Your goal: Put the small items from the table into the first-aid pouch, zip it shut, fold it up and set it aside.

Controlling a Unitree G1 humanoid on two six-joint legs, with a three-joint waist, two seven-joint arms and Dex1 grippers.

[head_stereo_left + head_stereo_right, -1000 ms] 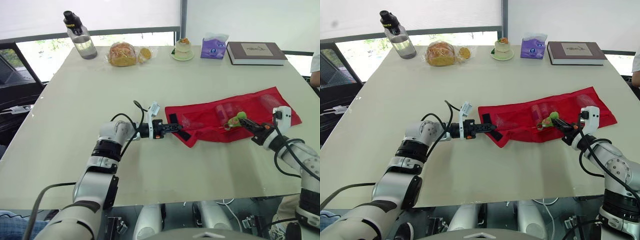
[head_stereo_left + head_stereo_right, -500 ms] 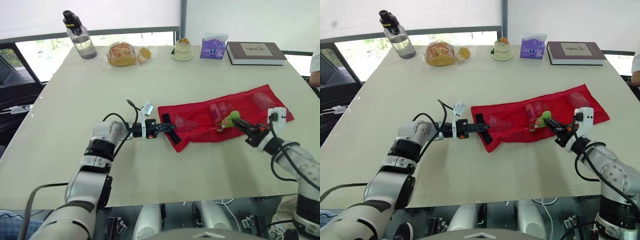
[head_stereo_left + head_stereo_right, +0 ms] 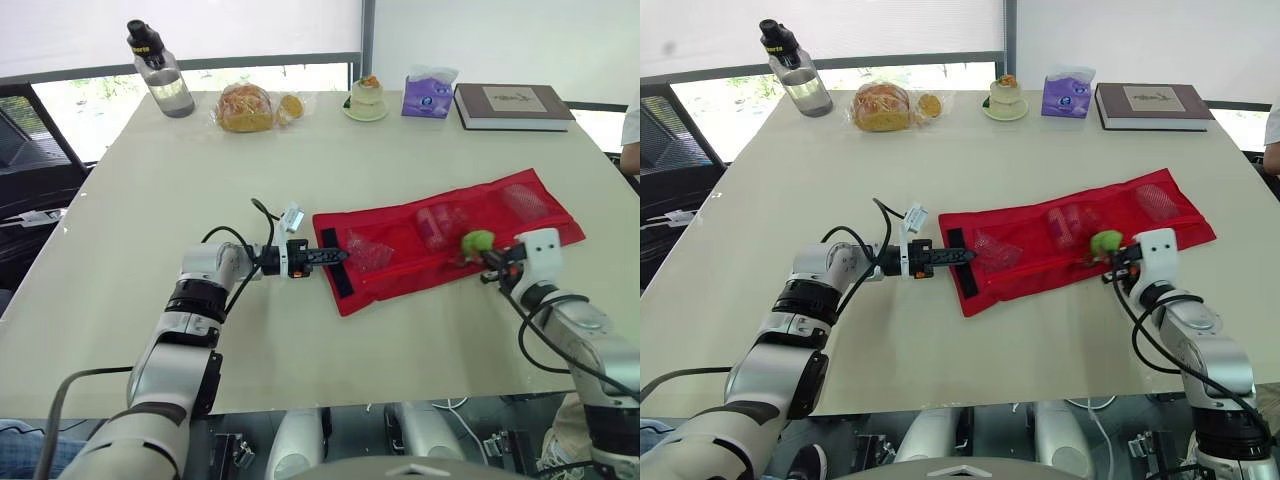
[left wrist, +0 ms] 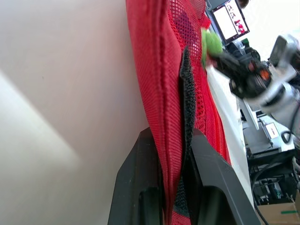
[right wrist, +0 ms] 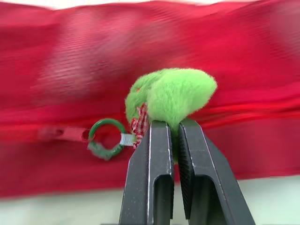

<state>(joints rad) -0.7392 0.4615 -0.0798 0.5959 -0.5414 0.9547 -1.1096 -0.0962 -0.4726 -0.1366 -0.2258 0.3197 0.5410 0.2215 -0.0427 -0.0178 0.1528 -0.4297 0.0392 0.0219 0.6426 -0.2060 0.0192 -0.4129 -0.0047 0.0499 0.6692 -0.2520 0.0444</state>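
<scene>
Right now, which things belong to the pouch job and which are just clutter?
Job: pouch; green pompom on its zip; left gripper, shut on pouch; right gripper, shut on pompom.
Clutter: bottle; bread; cake; tissues; book.

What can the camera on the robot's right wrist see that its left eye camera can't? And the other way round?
Right wrist view: close up, a small green ring and a checked ribbon tied to the fluffy green pull. Left eye view: the left gripper pinching one end of the red mesh pouch, and farther back a bottle, bread, a tissue pack and a book. Both: that pouch and the right gripper shut on the pull.
</scene>
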